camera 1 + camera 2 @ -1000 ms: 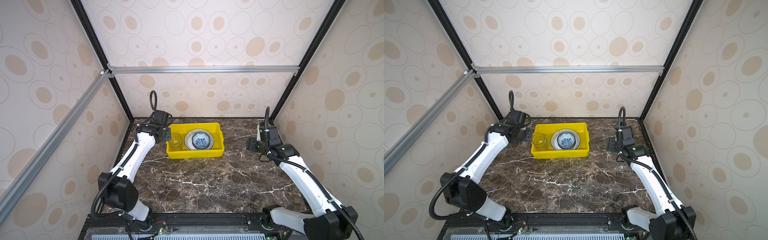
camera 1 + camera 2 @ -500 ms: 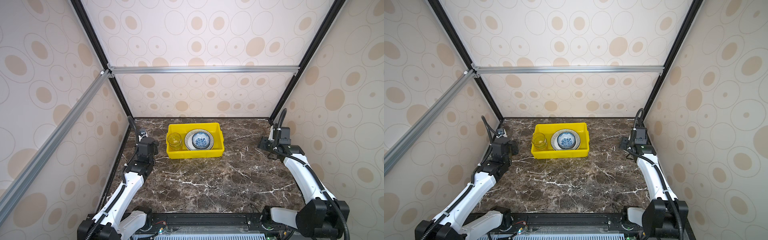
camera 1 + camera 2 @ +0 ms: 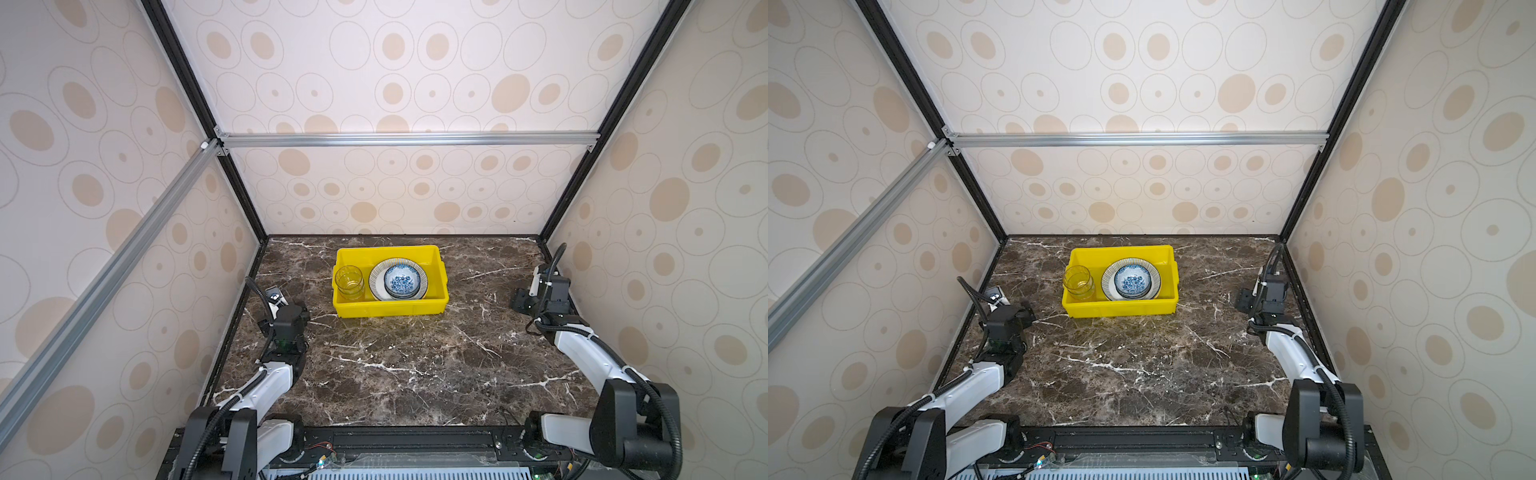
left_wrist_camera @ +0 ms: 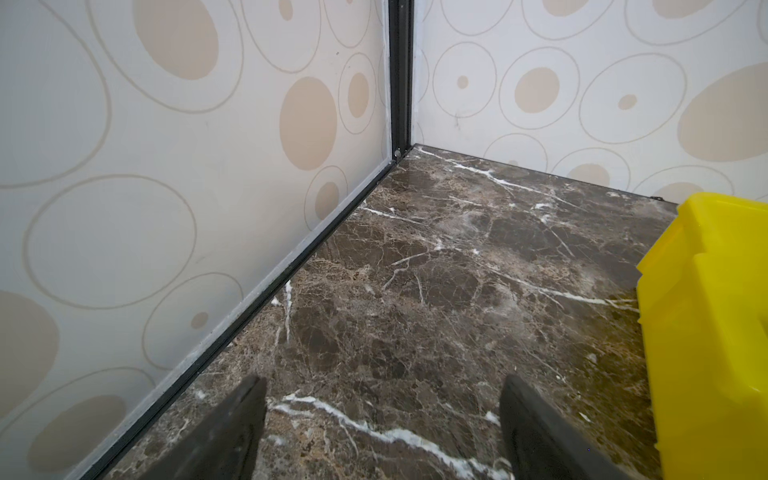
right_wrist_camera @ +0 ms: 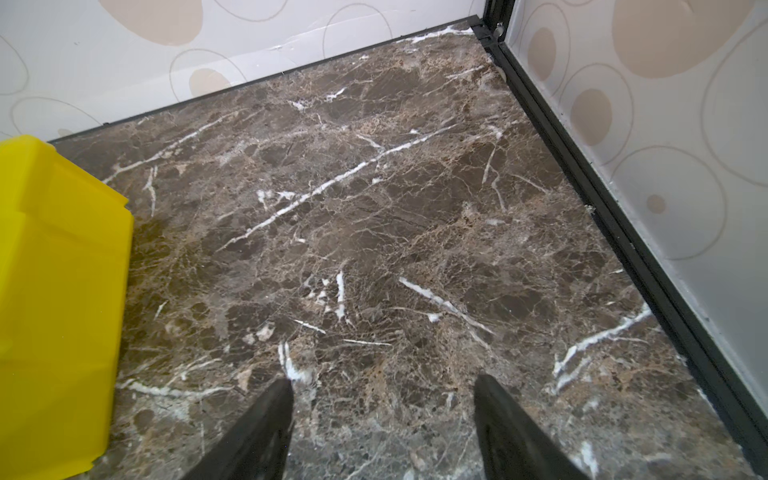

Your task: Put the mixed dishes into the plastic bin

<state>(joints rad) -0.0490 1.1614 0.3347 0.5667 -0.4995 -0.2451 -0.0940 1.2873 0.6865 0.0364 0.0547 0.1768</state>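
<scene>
At the back of the dark marble tabletop [image 3: 395, 365], about midway between the side walls, stands the yellow plastic bin [image 3: 388, 309], seen in both top views [image 3: 1119, 308]. Inside it an amber cup [image 3: 350, 282] stands upright at the left end. Beside it lies a plate with a striped rim [image 3: 376, 277], and a blue-floral bowl [image 3: 401, 281] sits on that plate.

The left arm is folded low along the left wall. Its white forearm slants up from the base and the wrist bends forward. The left gripper [image 3: 296, 312] is in front of and to the left of the bin, apart from it. In the left wrist view the left gripper [image 4: 382, 386] points toward the back corner of the enclosure, its two dark fingers [image 4: 245, 415] spread wide with only bare marble between them, and a yellow wall of the bin shows at the frame's edge.

The right arm reaches along the right wall, elbow raised near the base and forearm stretched toward the back. The right gripper [image 3: 521, 298] is well apart from the bin. In the right wrist view the right gripper [image 5: 383, 382] also has its fingers parted over bare marble, holding nothing.
</scene>
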